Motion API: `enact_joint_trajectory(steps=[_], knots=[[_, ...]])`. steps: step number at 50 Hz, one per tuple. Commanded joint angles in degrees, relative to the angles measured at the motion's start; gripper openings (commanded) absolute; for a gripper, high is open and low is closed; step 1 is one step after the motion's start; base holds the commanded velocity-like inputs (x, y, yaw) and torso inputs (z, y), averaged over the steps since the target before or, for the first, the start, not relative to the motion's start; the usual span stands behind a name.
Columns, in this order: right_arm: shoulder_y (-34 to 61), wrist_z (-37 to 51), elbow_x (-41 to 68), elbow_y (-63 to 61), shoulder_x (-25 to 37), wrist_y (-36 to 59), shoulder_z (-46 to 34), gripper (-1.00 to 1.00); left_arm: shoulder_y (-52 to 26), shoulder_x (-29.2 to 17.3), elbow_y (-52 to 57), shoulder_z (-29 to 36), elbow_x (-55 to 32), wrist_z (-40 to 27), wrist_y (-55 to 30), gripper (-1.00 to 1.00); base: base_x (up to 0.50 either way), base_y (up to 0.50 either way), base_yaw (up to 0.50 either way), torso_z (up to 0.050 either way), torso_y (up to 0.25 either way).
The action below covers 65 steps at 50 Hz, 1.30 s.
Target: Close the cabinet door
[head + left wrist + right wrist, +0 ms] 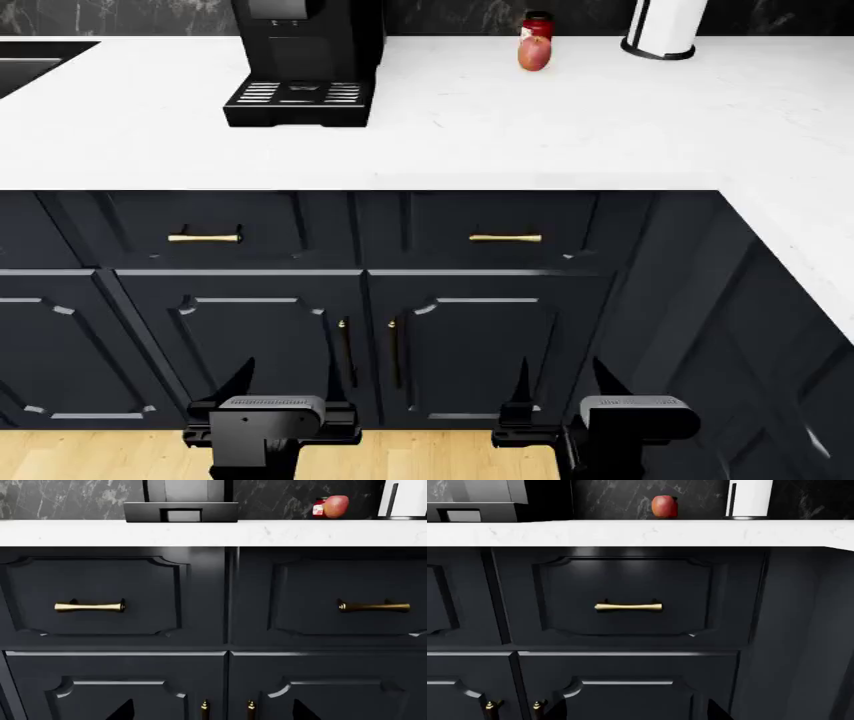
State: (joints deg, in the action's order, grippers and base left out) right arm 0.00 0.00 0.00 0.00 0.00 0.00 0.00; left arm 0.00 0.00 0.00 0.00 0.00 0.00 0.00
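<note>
Left wrist view: drawers under the white surface [213, 532], cabinet doors [120, 687] below — fingers apart at the edge. Head view: both grippers [274, 425] [594, 420] hang low, unloaded, facing doors that look flush. Right wrist view: same front, its fingers apart too.

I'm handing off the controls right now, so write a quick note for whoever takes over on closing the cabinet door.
Left gripper: open, empty, low in front of the cabinet.
Right gripper: open, empty, also low.
The two cabinet doors under the drawers look flush and shut in the head view; no open door is visible in any view.
Done: nothing confirmed.
Left: find the open door, perhaps out of frame, and push it shut.
</note>
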Motion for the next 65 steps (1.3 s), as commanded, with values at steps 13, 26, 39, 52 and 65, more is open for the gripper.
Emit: enact_joint_trajectory(steps=[13,26,39,52,65], knots=[[0.6,3.4,1.9,1.3,2.8,0.4,-3.7,1.00,-0.4,-2.9,-0.8,3.6,-3.5,-2.2,0.0,1.00,0.00,0.00,0.00,0.000,0.000],[0.9,4.7,3.6,0.9,4.0,1.3,-4.6,1.00,-0.6,-4.2,-0.5,5.2,-5.6,-2.3,-1.0,1.00,0.00,0.00,0.00,0.041,0.000],[1.2,5.7,4.4,1.4,4.8,1.2,-5.8,1.00,-1.0,-5.0,-0.9,6.1,-6.7,-2.9,-1.5,1.00,0.00,0.00,0.00,0.050,0.000],[1.3,6.8,5.2,1.9,5.5,0.9,-6.6,1.00,-1.1,-5.8,-1.2,7.1,-7.6,-3.6,-1.8,1.00,0.00,0.00,0.00,0.050,0.000],[1.1,7.8,5.8,-3.2,6.8,4.0,-7.5,1.00,-1.9,-7.1,2.3,7.5,-9.4,-4.2,-4.3,1.00,0.00,0.00,0.00,0.050,0.000]])
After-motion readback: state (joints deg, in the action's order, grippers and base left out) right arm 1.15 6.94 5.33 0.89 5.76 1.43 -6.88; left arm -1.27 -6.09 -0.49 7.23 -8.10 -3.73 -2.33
